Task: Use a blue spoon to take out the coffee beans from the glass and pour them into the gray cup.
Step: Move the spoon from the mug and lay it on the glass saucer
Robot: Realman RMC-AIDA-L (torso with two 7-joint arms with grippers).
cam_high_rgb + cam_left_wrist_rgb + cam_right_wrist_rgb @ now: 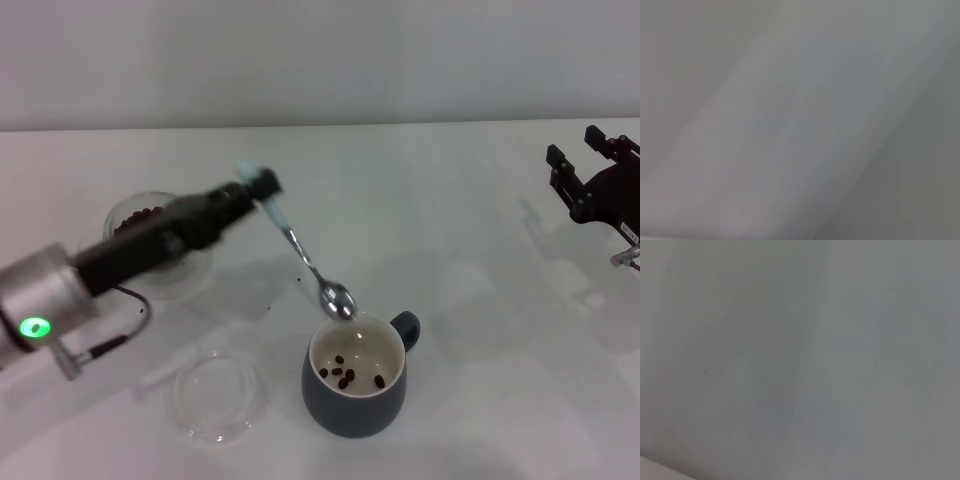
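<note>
In the head view my left gripper [262, 187] is shut on the pale blue handle of the blue spoon [303, 252]. The spoon slants down to the right, its metal bowl just over the far rim of the gray cup [355, 405]. Several coffee beans [349, 376] lie on the cup's cream inside. The glass [135, 215] stands behind my left arm at the left, partly hidden, with dark beans inside. My right gripper [590, 160] is open and parked at the far right. Both wrist views show only a blurred pale surface.
A flat clear round dish [217, 395] lies left of the gray cup near the table's front. The table [480, 300] is white, with bare surface between the cup and the right arm. A grey wall runs along the back edge.
</note>
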